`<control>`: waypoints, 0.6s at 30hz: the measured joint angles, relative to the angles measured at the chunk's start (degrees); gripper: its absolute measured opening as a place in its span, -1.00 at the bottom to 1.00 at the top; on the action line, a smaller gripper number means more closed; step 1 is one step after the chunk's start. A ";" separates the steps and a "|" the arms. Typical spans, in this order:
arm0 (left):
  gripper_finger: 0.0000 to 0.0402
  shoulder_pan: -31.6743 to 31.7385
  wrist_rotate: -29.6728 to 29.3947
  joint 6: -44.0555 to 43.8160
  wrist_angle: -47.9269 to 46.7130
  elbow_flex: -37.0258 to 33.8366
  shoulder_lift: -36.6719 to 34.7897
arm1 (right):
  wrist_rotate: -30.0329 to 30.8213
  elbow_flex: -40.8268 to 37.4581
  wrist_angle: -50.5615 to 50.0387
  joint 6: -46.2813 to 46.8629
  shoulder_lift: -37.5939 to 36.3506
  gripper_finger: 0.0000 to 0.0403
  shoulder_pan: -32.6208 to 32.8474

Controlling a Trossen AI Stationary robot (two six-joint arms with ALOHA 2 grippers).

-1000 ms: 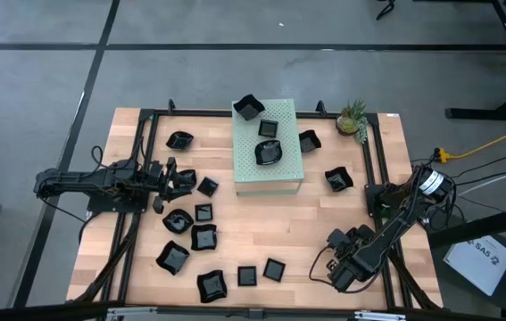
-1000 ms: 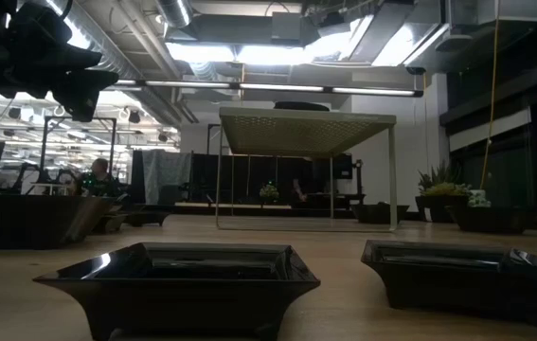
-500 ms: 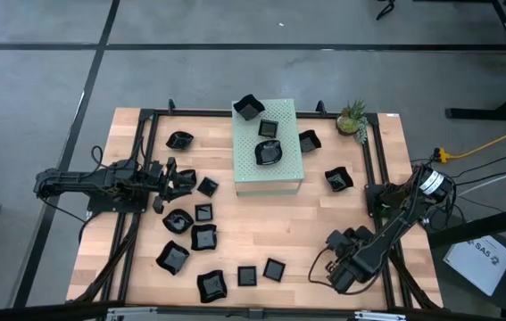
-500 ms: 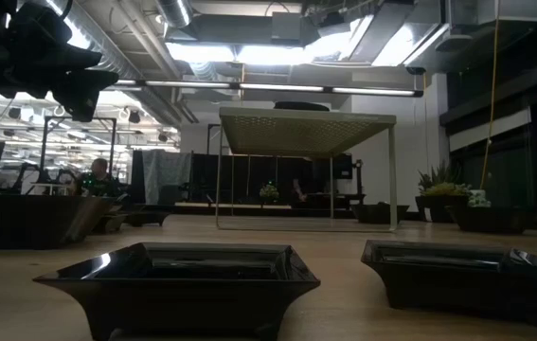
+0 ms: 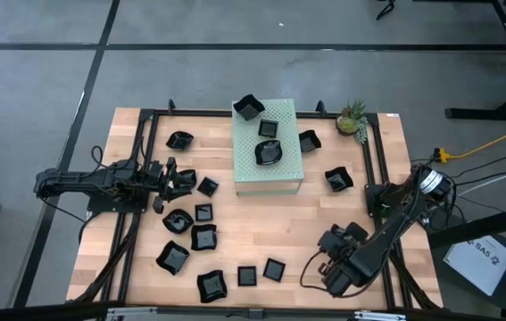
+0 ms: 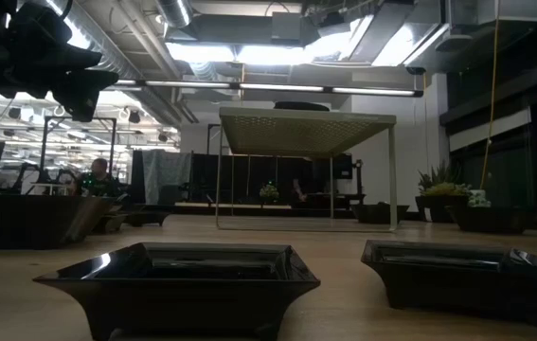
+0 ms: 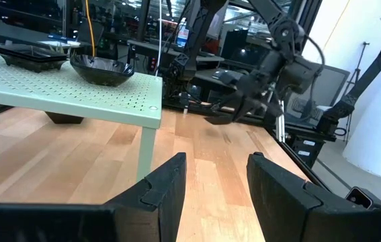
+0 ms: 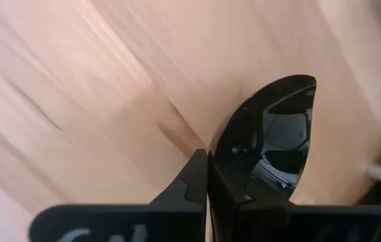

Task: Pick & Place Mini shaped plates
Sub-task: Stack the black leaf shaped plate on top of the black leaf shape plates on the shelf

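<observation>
Readable writing shows on the white box. Right gripper (image 8: pixel 207 176), well right of the green box (image 5: pixel 269 147), pinches a black plate (image 8: pixel 274 138); left gripper (image 7: pixel 216 181) stands open, empty.

Right tool (image 8: pixel 207 181) pinched closed near the front edge; left tool (image 7: pixel 214 178) gaping

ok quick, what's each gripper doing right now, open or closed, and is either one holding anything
Left gripper: open, holding nothing.
Right gripper: closed on the rim of a black plate.
</observation>
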 joint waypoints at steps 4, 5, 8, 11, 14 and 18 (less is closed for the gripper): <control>-0.24 0.00 -0.01 0.00 0.00 0.00 0.00 | 3.80 3.98 -0.06 -5.19 -0.02 -0.98 -1.66; -0.24 0.01 -0.01 0.00 0.00 0.01 -0.01 | 4.83 5.11 -0.05 -6.75 -0.01 -0.98 -2.09; -0.24 0.00 0.00 0.00 0.00 0.01 0.00 | 7.15 8.65 0.05 -11.65 -0.02 -0.99 -3.39; -0.24 0.00 0.00 0.00 0.00 0.01 -0.01 | 9.08 12.23 0.18 -16.75 0.01 -0.99 -4.44; -0.24 0.01 -0.01 0.00 0.00 0.02 0.01 | 10.81 15.70 0.84 -22.37 0.01 -0.99 -5.39; -0.24 0.00 0.00 0.00 0.00 0.01 -0.01 | 12.37 18.79 3.42 -31.48 0.00 -0.99 -6.86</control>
